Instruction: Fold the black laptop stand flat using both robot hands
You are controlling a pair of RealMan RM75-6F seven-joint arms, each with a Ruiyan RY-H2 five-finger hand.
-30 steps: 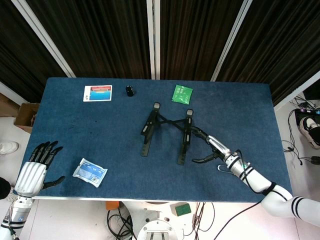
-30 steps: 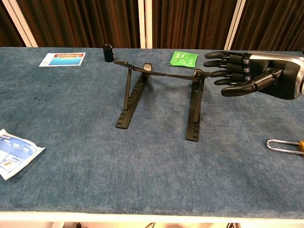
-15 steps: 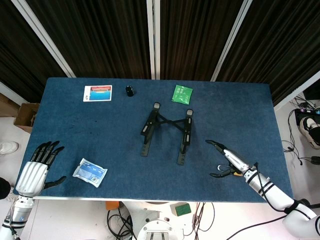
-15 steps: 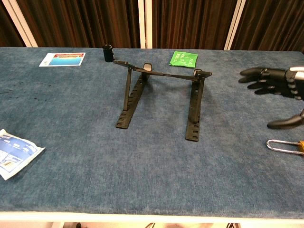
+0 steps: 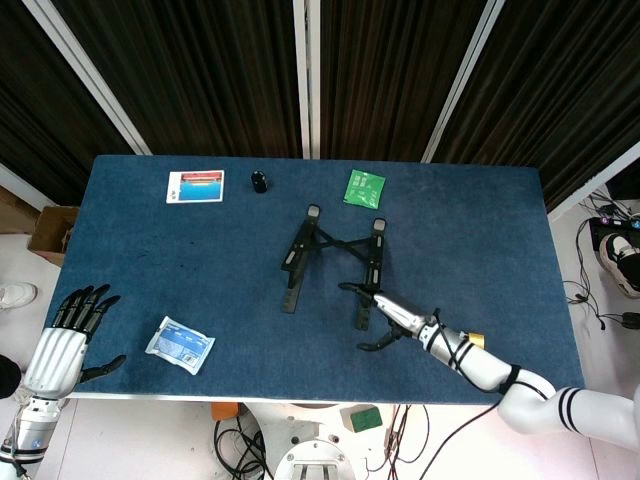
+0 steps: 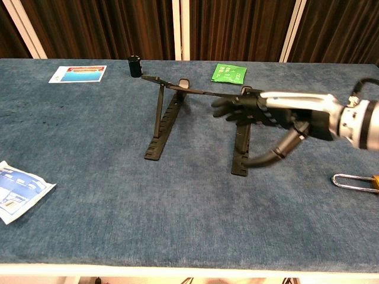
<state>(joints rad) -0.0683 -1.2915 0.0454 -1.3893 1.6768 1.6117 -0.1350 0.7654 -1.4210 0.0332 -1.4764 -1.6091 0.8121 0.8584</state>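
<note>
Barely begun, judging by how things lay. Far to the left of the laptop stand [image 5: 333,268], at the near left corner of the tabletop [image 5: 150,290], rested the left hand [image 5: 62,339], fingers spread and holding nothing, well apart from the stand and playing no part so far. Between it and the stand lay a white-and-blue packet [image 5: 180,345], untouched. Further back and left of the stand sat a card [image 5: 195,186] and a small black cylinder [image 5: 259,181].

Near the middle of the tabletop stood the laptop stand [image 6: 198,121], upright on its two rails, crossbars raised in the chest view: not folded at all. Behind it, a green packet [image 5: 364,187].

At the stand's right rail reached the right hand [image 6: 260,112], fingers extended and apart, thumb hanging below, gripping nothing; seen from the chest, level with the top of that rail, from above, at the rail's near end. Impossible to tell whether touching it or only just beside. Right of the stand, a padlock [image 6: 355,181] lay near the tabletop's edge.

Left to do, by this reckoning: nearly everything. Bring the left hand over, take hold on both sides, press the frame down flat.
</note>
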